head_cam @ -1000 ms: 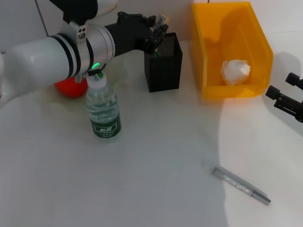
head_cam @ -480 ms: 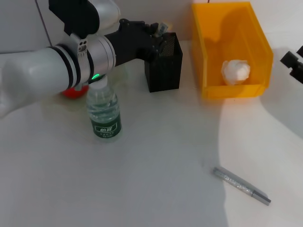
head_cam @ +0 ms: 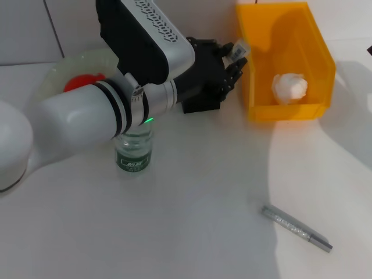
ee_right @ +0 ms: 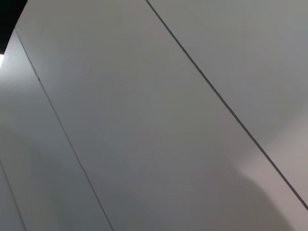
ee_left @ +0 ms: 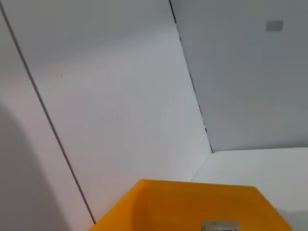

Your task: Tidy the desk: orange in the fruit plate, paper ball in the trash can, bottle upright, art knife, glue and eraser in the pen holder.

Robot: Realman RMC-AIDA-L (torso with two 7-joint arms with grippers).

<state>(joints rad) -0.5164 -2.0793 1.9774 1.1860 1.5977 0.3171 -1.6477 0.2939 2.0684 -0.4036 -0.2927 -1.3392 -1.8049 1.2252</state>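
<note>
White desk [head_cam: 192, 209] fills the head view. Left end effector [head_cam: 235, 55] hangs over the pen holder [head_cam: 203, 103], clamped on a small labelled item, likely the eraser [head_cam: 238, 49]. Just beyond it is the trash can [head_cam: 317, 64] with the paper ball [head_cam: 289, 87]; behind its arm are the upright bottle [head_cam: 133, 152] and the orange [head_cam: 84, 81] in the fruit plate [head_cam: 49, 78]. A silver art knife [head_cam: 296, 228] lies well apart.

Left wrist view: the trash can's rim [ee_left: 192, 204] below grey wall.

Right wrist view: wall only; the right end effector is unseen.
</note>
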